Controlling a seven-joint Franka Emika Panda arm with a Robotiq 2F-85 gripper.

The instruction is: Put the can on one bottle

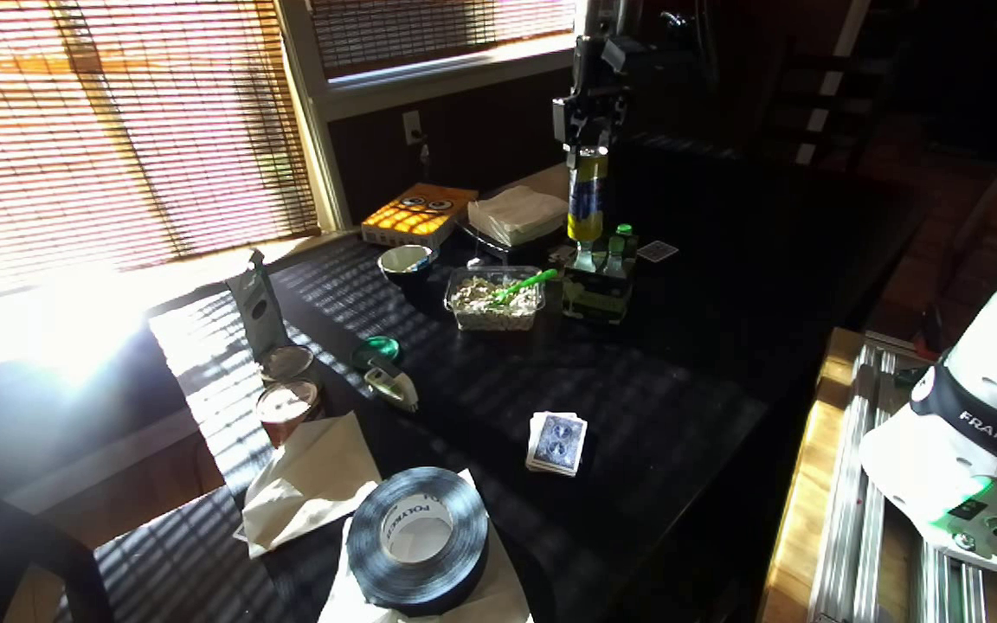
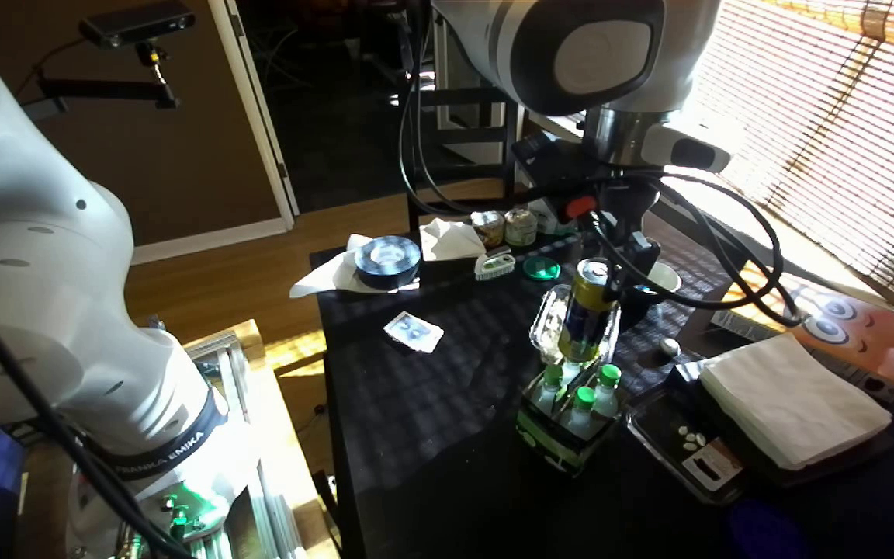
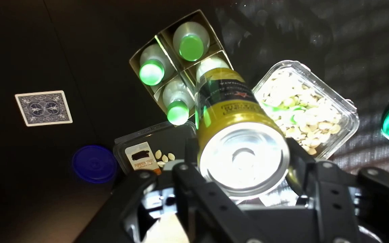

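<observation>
Carton point(image 2: 549, 444), lower ctr-right of an exterior view, holds 4 small bottles point(image 2: 606, 397), 3 w/ green caps point(image 2: 610, 374) showing. Clear tub point(image 3: 351, 123), right of ctr in wrist view, has pale bits point(image 3: 312, 118) + a green utensil point(image 1: 536, 279); dark tray point(image 3: 177, 137), lower left of ctr, has a few seeds point(image 3: 171, 156) + a label point(image 3: 142, 157). Gripper point(image 3: 245, 150) pinches the can point(image 3: 238, 108) near its upper end; it's upright in both exterior views, directly above the 4th bottle point(image 3: 211, 64), can't tell if touching. Can's yellow w/ dark blue mid band, silver top end.
</observation>
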